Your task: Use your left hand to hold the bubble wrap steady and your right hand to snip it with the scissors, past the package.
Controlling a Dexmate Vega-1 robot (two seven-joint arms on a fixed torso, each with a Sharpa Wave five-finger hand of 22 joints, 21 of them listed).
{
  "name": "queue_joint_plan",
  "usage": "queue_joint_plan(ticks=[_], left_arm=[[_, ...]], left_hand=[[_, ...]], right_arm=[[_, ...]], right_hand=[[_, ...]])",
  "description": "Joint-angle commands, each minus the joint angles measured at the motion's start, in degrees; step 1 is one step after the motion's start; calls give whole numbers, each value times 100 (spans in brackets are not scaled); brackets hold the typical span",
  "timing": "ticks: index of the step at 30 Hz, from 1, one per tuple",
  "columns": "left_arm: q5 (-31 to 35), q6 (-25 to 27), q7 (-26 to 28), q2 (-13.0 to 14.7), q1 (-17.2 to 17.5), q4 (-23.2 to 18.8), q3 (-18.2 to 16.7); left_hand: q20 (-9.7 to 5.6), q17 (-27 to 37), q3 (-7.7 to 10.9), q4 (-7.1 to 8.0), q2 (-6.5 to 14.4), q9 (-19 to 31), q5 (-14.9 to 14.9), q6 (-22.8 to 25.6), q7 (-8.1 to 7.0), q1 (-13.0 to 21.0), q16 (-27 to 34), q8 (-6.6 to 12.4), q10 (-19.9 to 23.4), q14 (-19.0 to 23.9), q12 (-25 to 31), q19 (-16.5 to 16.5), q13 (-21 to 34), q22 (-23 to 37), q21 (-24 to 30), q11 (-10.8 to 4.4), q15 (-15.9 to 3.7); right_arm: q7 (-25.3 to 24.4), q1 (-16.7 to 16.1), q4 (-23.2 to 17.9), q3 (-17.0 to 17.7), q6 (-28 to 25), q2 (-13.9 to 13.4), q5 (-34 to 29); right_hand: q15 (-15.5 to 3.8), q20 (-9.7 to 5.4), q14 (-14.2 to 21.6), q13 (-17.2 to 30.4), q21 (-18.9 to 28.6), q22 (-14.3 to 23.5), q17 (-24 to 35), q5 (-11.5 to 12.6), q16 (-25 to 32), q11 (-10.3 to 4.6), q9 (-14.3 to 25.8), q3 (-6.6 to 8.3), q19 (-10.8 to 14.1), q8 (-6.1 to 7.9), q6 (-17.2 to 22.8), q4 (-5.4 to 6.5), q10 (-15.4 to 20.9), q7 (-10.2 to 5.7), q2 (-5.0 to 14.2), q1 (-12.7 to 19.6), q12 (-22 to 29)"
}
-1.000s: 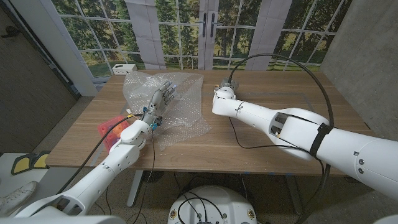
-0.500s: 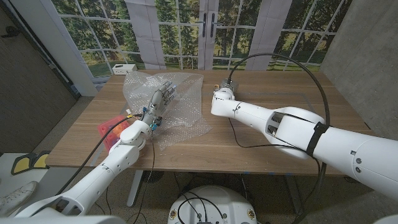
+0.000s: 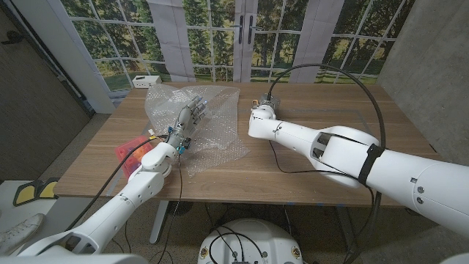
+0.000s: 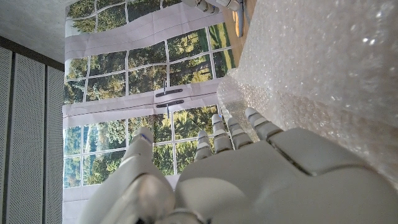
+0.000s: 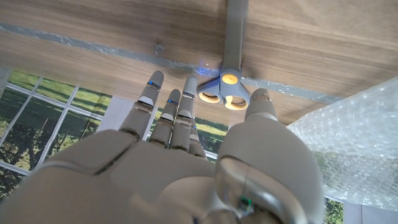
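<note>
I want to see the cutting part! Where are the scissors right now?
In the right wrist view the scissors lie on the wooden table, just beyond the right hand, beside the bubble wrap.

the bubble wrap is lying on the table toward its left, the left hand held above it; the right hand is sitting just right of the wrap, the scissors lying beyond its fingertips.

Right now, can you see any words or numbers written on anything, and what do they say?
No words or numbers can be read.
White box at the table's far edge: dark marks on its side, too small to tell.
Bubble wrap, scissors, red package: no writing shows.
</note>
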Motion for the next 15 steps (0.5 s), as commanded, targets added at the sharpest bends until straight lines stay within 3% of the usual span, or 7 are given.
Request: queue_joint_plan(ticks=[1, 15], left_arm=[[-12, -8, 14, 13, 45, -25, -22], [-11, -8, 16, 15, 44, -22, -24]], left_hand=[[13, 14, -2, -11, 50, 1, 29, 9, 9, 12, 1, -19, 27, 28, -8, -7, 31, 33, 4, -3, -93], [14, 14, -4, -12, 51, 0, 29, 3, 6, 12, -1, -21, 27, 23, -9, -12, 31, 33, 3, -1, -97]], right_arm=[[-29, 70, 536, -41, 207, 230, 15], [-61, 239, 1492, -81, 704, 629, 94]], right_hand=[[-24, -47, 19, 10, 3, 6, 17, 16, 30, -39, 10, 22, 18, 25, 23, -14, 20, 298, 38, 28, 8], [-79, -91, -4, 27, -2, 8, 29, 29, 28, -72, 11, 76, -12, 34, 57, -43, 28, 263, 68, 78, 5]])
